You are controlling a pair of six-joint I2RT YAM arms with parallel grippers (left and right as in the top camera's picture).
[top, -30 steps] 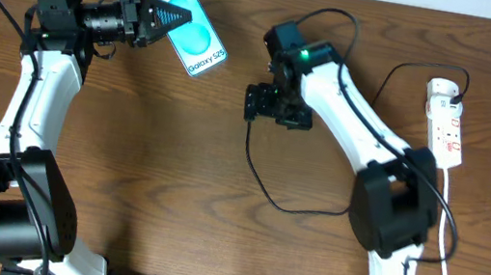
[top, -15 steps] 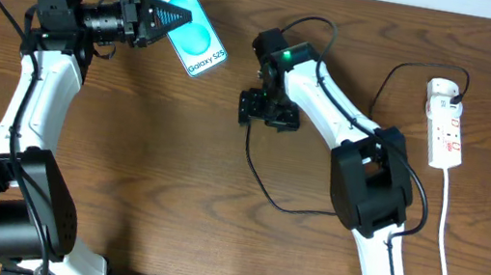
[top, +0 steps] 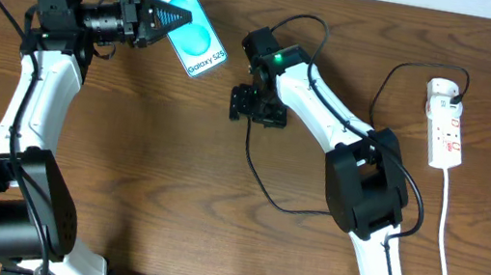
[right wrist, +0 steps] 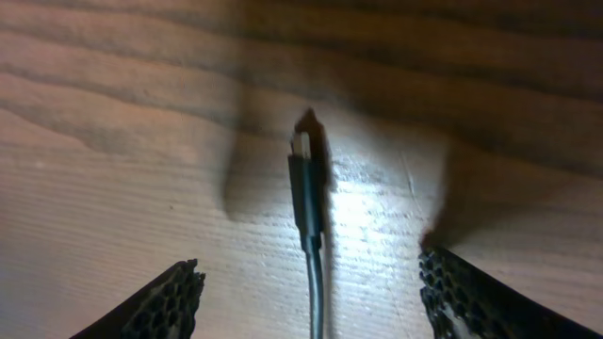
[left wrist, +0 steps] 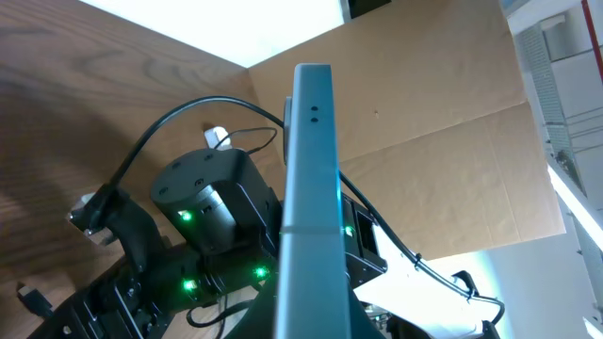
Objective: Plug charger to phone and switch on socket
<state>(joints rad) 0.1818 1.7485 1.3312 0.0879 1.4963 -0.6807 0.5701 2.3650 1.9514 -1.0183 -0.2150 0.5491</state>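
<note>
The phone (top: 197, 43), turquoise screen up, is held off the table at the back left, with my left gripper (top: 171, 19) shut on its far end. From the left wrist view I see only the phone's thin edge (left wrist: 311, 188), rising straight up from the jaws. The charger (top: 255, 173) lies as a thin black cable on the wood, and its plug tip (right wrist: 301, 151) points away from me. My right gripper (right wrist: 311, 262) stands open low over that end. One finger (right wrist: 160, 301) is on each side of the cable, and neither touches it. The socket (top: 446, 124) lies at the far right.
The socket's white lead (top: 447, 256) runs down the right edge toward the table front. A black cable (top: 401, 78) loops from the socket's top end toward the right arm. Brown cardboard (left wrist: 424, 122) stands beyond the table's right side.
My right arm has swung left, carrying its gripper along the table to the charger's end, and its jaws have narrowed a little. The left arm and the phone have not moved.
</note>
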